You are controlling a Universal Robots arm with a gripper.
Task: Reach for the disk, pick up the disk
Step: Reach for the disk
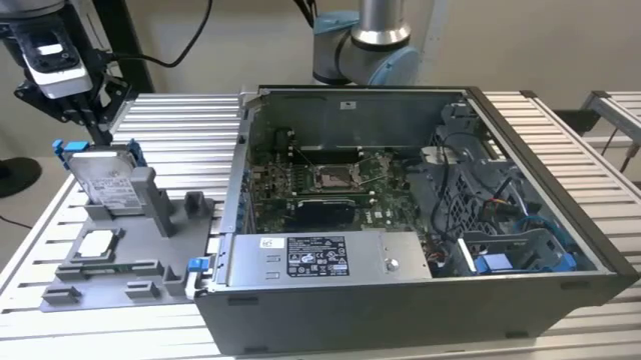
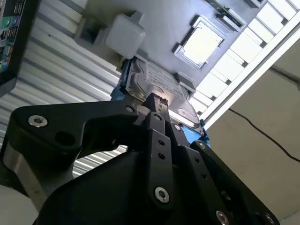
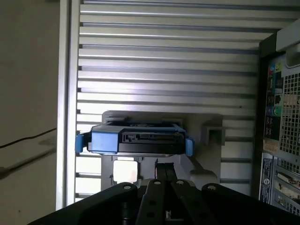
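The disk [image 1: 105,180] stands on edge in a grey fixture [image 1: 150,225] at the exterior view's left, a silver-grey drive with a white label and blue bracket ends. My gripper [image 1: 93,126] hangs just above and behind its top edge, apart from it, with its dark fingers drawn together and nothing between them. In the first wrist view the disk [image 3: 140,140] lies edge-on just beyond the gripper [image 3: 164,168]. In the second wrist view the gripper [image 2: 157,99] points at the labelled face of the disk [image 2: 161,79].
An open computer case [image 1: 401,225] with its motherboard exposed stands on the slatted aluminium table [image 1: 191,120], close to the fixture's right side in the exterior view. A small white square chip [image 1: 97,244] rests on the fixture in front of the disk. The arm's base [image 1: 365,52] rises behind the case.
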